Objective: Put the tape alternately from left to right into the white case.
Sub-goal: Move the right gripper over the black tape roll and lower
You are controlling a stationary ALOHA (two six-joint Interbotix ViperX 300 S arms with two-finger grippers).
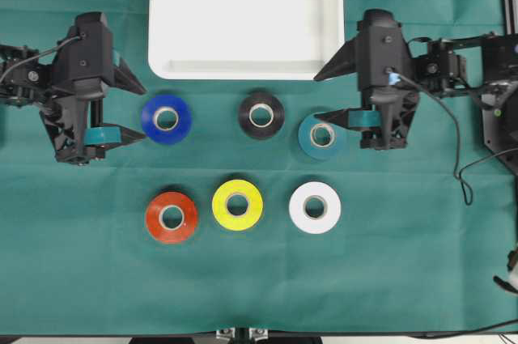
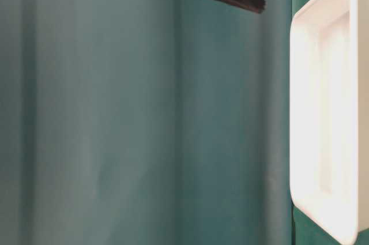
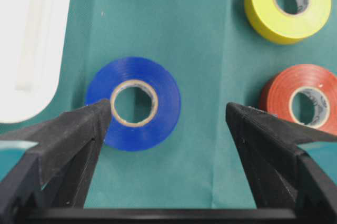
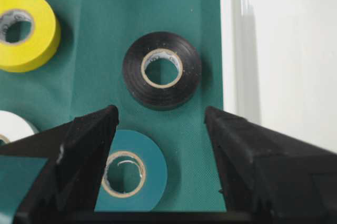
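Note:
Six rolls of tape lie on the green cloth: blue [image 1: 183, 121], black [image 1: 276, 117] and teal [image 1: 312, 146] in the back row, red [image 1: 154, 218], yellow [image 1: 253, 206] and white [image 1: 331, 209] in front. The empty white case [image 1: 243, 20] sits behind them. My left gripper [image 1: 144, 113] is open, just left of the blue roll [image 3: 134, 68], which lies nearer one finger, apart from both. My right gripper [image 1: 316, 97] is open above the cloth between the case and the teal roll [image 4: 156, 171], holding nothing.
The white case [image 3: 26, 39] has a raised rim close to both grippers, and its wall [image 4: 284, 50] runs right beside the black roll. Cables [image 1: 457, 142] trail at the right. The table's front edge [image 1: 259, 333] runs along the bottom.

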